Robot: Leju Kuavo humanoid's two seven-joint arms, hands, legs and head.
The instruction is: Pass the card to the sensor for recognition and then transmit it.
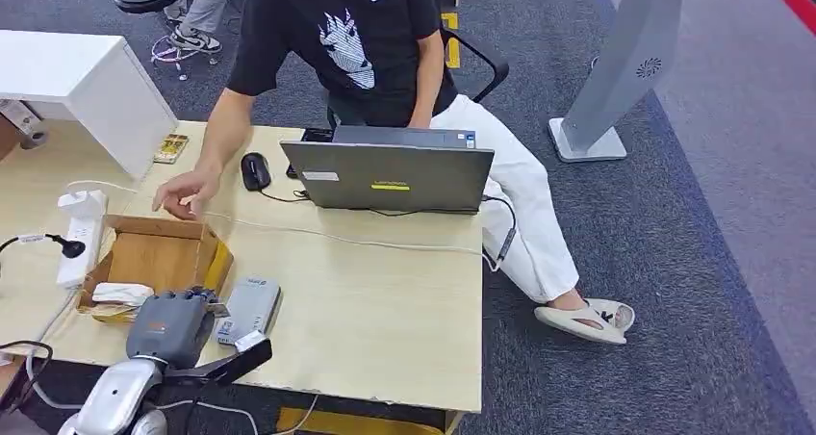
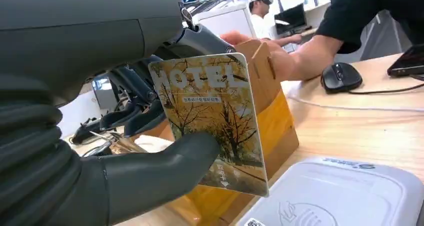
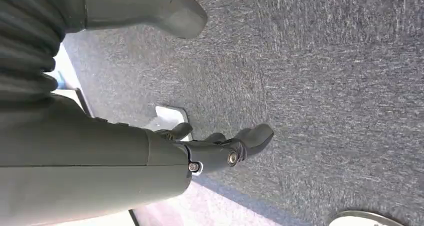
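My left hand (image 1: 173,321) sits at the table's near left edge, beside the grey card sensor (image 1: 249,309). In the left wrist view the left hand (image 2: 125,131) pinches a hotel card (image 2: 212,121) printed with yellow autumn trees, thumb against its face, held upright just above the sensor (image 2: 340,196). A small cardboard box (image 1: 159,257) stands right behind the hand and card. My right hand (image 3: 220,148) hangs over grey carpet, fingers loosely apart and holding nothing.
A person in a black shirt sits across the table, one hand (image 1: 185,194) resting at the box's far rim. A laptop (image 1: 390,173), a black mouse (image 1: 255,169), a white power strip (image 1: 79,238) and cables lie on the table (image 1: 385,319).
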